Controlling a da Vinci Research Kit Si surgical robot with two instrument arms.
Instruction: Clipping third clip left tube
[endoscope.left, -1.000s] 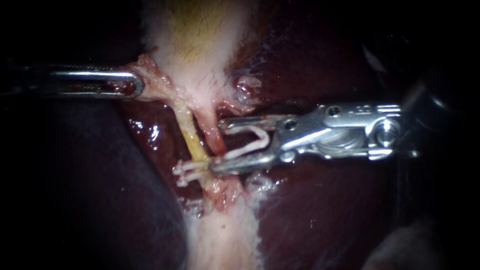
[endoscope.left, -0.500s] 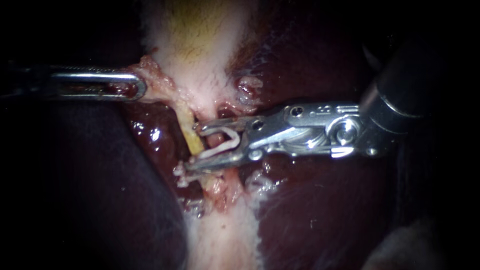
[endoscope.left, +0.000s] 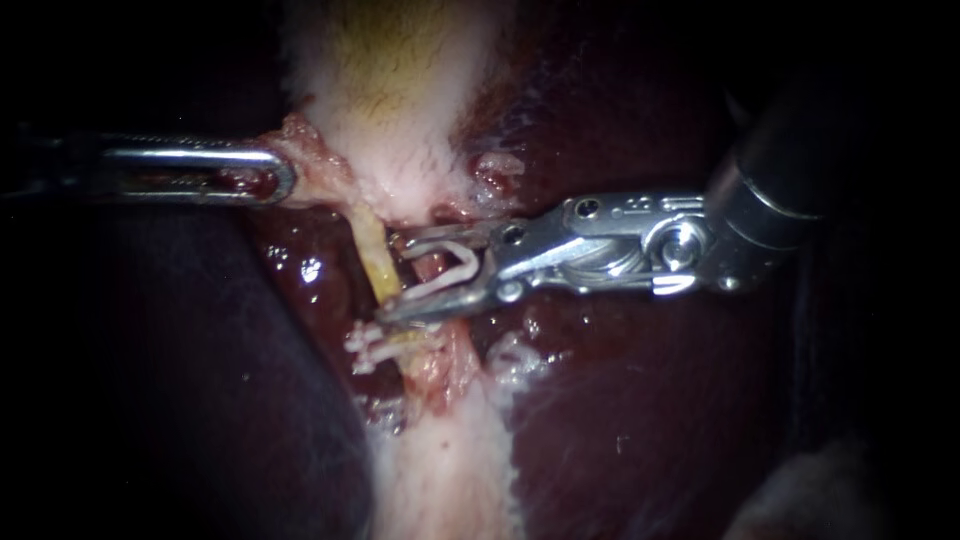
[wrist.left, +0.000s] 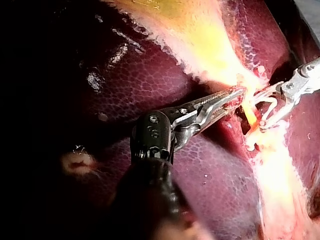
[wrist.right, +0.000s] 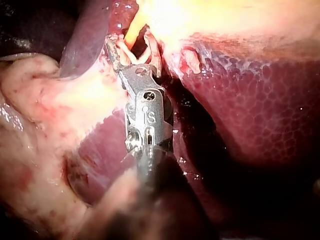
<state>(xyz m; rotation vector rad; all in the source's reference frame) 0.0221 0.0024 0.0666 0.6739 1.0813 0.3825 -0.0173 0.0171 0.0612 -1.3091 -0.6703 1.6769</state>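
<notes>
Liver (endoscope.left: 620, 420) behind, right instrument (endoscope.left: 392, 278) level, holding clip (endoscope.left: 468, 262)

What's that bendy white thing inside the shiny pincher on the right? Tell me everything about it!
It is a small white clip, smooth and plastic-looking, bent into an open V. It sits between the jaws of the right instrument, one arm lying along each jaw, so they hold it from both sides. Its open mouth faces the yellow tube, which stands right at the opening. The clip is not squeezed closed yet.
</notes>
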